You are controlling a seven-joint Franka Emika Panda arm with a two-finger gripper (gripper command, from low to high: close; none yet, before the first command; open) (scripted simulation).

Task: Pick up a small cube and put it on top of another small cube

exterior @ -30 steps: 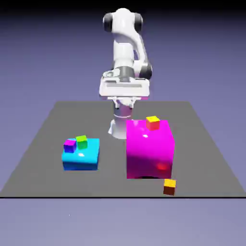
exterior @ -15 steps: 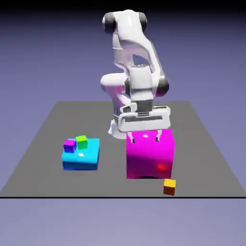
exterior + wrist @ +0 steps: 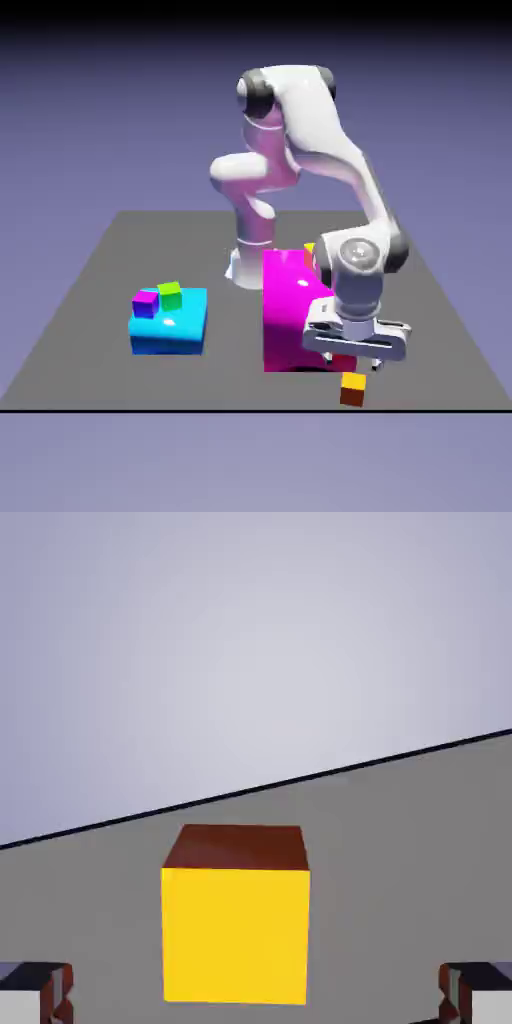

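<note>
Directly below the open end effector [image 3: 354,365] sits the small cube [image 3: 352,389], untouched.

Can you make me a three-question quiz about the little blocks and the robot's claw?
1. Where is the small cube with the yellow top and dark red sides?
A. On the table near its front edge
B. On the cyan block
C. On the magenta block

2. How many tiny cubes sit on the cyan block?
A. One
B. Two
C. Three

3. The claw is:
A. Shut on the cube
B. Open above the cube
C. Holding the magenta block

Answers: 1 A, it rests on grey table beside the magenta block. 2 B, purple cube and green cube. 3 B, the hand view shows fingertips wide apart.
</note>
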